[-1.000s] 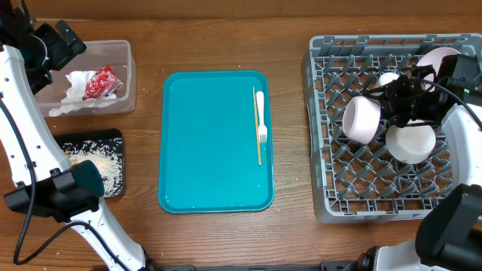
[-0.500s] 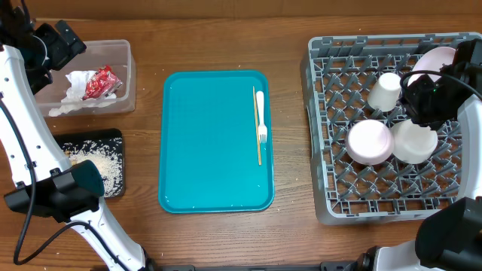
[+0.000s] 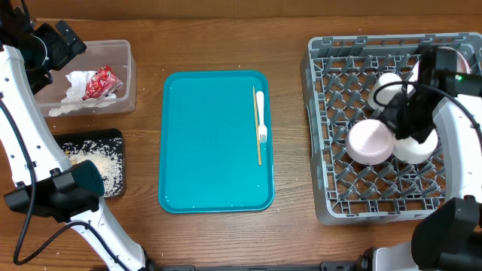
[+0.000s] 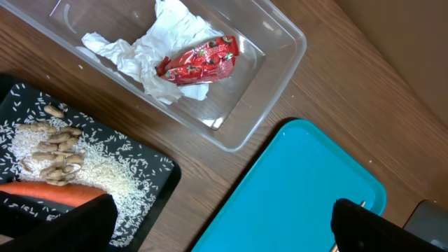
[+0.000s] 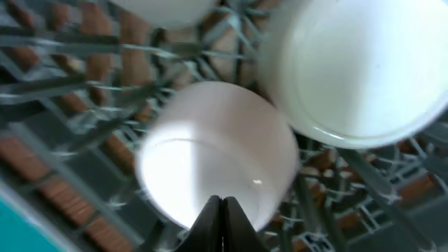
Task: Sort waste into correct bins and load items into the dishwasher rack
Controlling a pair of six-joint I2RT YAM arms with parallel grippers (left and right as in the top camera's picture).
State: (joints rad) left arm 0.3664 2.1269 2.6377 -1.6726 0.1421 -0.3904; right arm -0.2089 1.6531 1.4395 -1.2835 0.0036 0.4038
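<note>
The grey dishwasher rack (image 3: 331, 181) holds two white bowls (image 3: 369, 141) (image 3: 416, 147) side by side, a small white cup (image 3: 388, 84) and the pale plate (image 3: 446, 57) at its back right. My right gripper (image 3: 399, 119) hovers over the bowls. In the right wrist view its fingers (image 5: 222, 201) are shut and empty just above a bowl (image 5: 210, 147). The white fork (image 3: 260, 117) and the thin wooden stick (image 3: 256, 150) lie on the teal tray (image 3: 211, 143). My left gripper (image 4: 224, 224) is open and empty above the bins.
The clear tub (image 3: 124, 83) holds white napkins (image 4: 150, 49) and the red wrapper (image 4: 197, 61). The black tray (image 3: 113, 137) holds rice (image 4: 105, 168), food scraps and the orange carrot (image 4: 49, 192). The left arm's base stands at the front left.
My right gripper set the bowl down in the rack beside the other bowl, let it go, then closed and moved back over the two bowls. The left arm has not moved.
</note>
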